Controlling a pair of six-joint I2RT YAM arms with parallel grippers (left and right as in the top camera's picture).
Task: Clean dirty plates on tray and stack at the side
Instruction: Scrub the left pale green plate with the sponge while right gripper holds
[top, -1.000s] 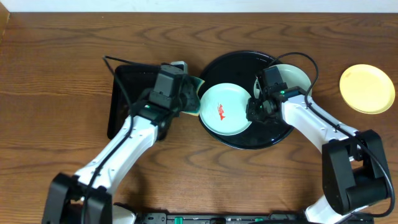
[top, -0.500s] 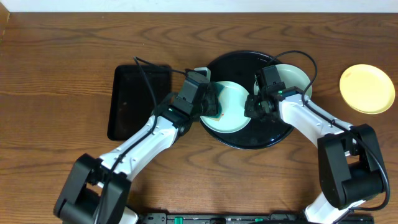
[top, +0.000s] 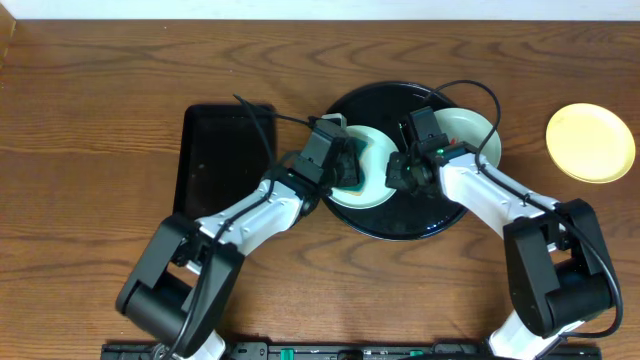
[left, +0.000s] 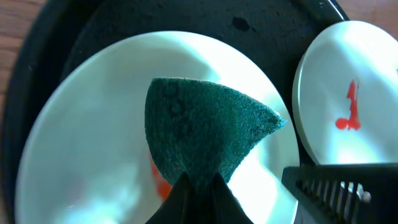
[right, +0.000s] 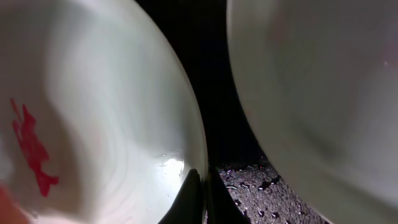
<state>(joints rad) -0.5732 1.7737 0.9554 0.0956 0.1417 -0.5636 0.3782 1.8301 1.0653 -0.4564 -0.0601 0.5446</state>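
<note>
Green, coarse-fibred and folded into a rounded wedge, the scouring pad (left: 205, 134) was pinched at its narrow end between the thin black fingertips of the left gripper (left: 199, 186). Directly beneath that gripper lay a round, shallow, glossy mint-white plate (left: 87, 130). The pad covered part of the red sauce smear (left: 159, 182) at the plate's centre.

The right gripper (right: 200, 186) had its two dark tapered tips clenched on the thin rim of this same plate, on the side opposite the left gripper. Just beyond the right gripper's tips a narrow strip of dark speckled surface separated this plate from the second mint-white plate (right: 323, 93), which was equally smooth and carried a thin red streak (left: 348, 112).

Both plates sat on the large round black tray (top: 400, 222), glossy with a low rim. Well out past the right gripper's outer side, a pale yellow plate (top: 590, 142) rested on the grained wooden table (top: 100, 80). Outside the left gripper lay a rectangular black tray (top: 215, 160).
</note>
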